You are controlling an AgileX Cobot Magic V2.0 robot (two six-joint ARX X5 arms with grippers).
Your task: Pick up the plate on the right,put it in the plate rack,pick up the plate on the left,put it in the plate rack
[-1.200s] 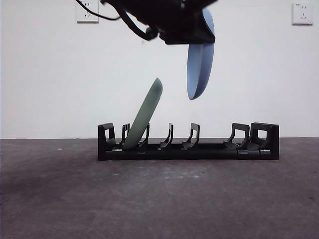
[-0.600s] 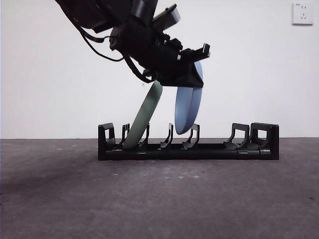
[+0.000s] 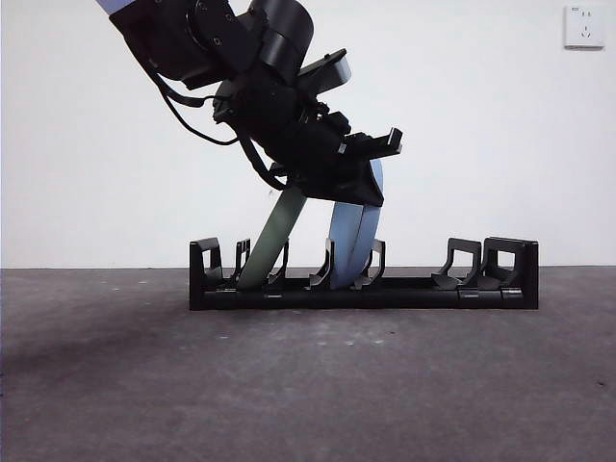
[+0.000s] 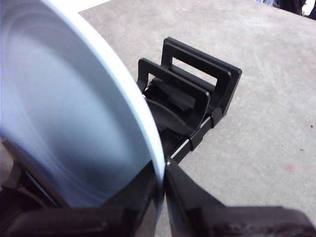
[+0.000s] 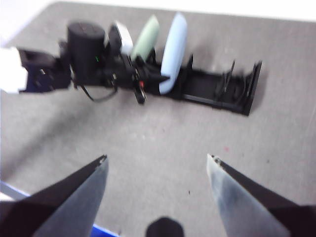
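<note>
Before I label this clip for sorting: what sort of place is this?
Probably a lab test bench, not a kitchen: a bare grey table, a blank white wall with a socket, and only a rack with two plates.

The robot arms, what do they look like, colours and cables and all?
The left arm is bulky and black with rounded joints and loose black cables; its left pincer is black. The right pincer has two flat black tapering jaws.
</note>
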